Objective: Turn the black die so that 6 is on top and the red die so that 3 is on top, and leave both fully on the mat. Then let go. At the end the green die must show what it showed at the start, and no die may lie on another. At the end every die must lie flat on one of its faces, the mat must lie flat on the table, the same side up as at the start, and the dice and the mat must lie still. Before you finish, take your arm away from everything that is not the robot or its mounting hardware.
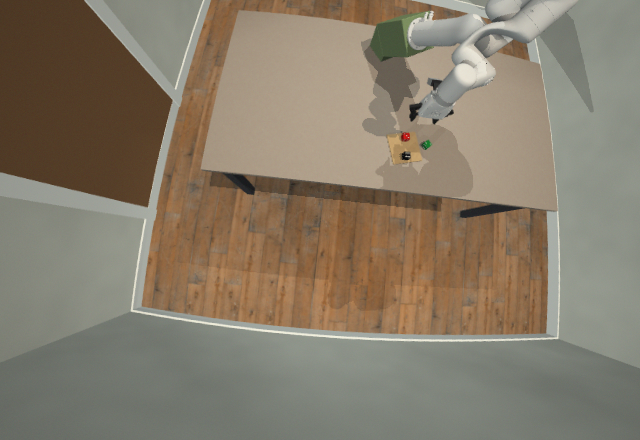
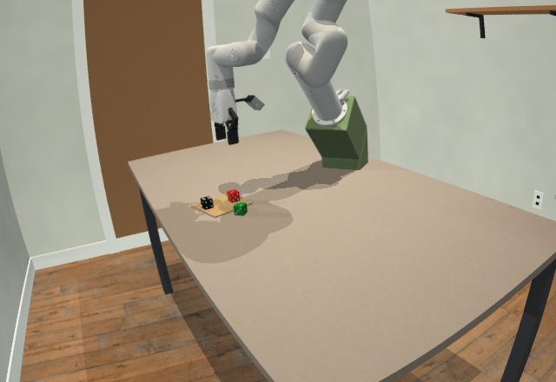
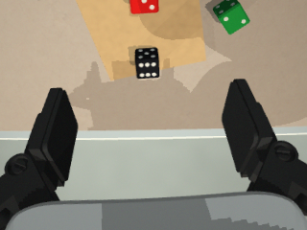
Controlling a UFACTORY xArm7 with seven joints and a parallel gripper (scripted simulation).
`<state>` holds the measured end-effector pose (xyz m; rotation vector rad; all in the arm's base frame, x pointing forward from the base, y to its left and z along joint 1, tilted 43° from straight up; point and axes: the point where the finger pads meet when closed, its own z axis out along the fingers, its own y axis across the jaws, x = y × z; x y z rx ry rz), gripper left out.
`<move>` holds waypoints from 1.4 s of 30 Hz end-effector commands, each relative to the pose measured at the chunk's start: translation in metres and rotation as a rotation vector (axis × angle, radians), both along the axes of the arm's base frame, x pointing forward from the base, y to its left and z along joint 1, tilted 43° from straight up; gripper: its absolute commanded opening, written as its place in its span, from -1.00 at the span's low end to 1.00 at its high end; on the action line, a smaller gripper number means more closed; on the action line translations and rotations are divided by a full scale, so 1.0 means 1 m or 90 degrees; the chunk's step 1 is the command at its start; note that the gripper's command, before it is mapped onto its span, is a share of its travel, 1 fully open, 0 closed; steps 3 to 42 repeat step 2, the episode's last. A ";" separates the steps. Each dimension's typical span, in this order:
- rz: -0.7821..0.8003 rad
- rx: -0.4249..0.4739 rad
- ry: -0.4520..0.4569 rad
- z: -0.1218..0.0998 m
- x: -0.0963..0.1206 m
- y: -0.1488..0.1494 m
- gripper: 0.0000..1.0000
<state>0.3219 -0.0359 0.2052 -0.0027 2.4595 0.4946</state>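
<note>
The black die (image 1: 406, 155) (image 2: 206, 202) (image 3: 147, 62) lies flat on the tan mat (image 1: 395, 148) (image 2: 217, 211) (image 3: 106, 38), close to its front edge. Its upper face shows 6 in the wrist view; a dimmer side face shows 5. The red die (image 1: 405, 136) (image 2: 233, 195) (image 3: 144, 6) lies flat farther back on the mat. The wrist view cuts it off, with two pips visible on its bright upper face; its full number cannot be read. The green die (image 1: 426, 144) (image 2: 240, 208) (image 3: 231, 16) lies just beside the mat, 2 on top. My gripper (image 1: 423, 119) (image 2: 226, 139) (image 3: 149, 102) is open and empty, high above the table behind the mat.
The table (image 1: 294, 99) (image 2: 359, 252) carries the green robot base (image 1: 392, 40) (image 2: 340, 144) at its back. The table's front edge runs a short way in front of the mat. Arm shadows fall across the mat and the table around it.
</note>
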 end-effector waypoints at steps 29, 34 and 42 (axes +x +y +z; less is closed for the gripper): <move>-0.001 0.000 -0.002 0.001 0.001 -0.001 1.00; -0.001 0.000 -0.002 0.001 0.001 -0.001 1.00; -0.001 0.000 -0.002 0.001 0.001 -0.001 1.00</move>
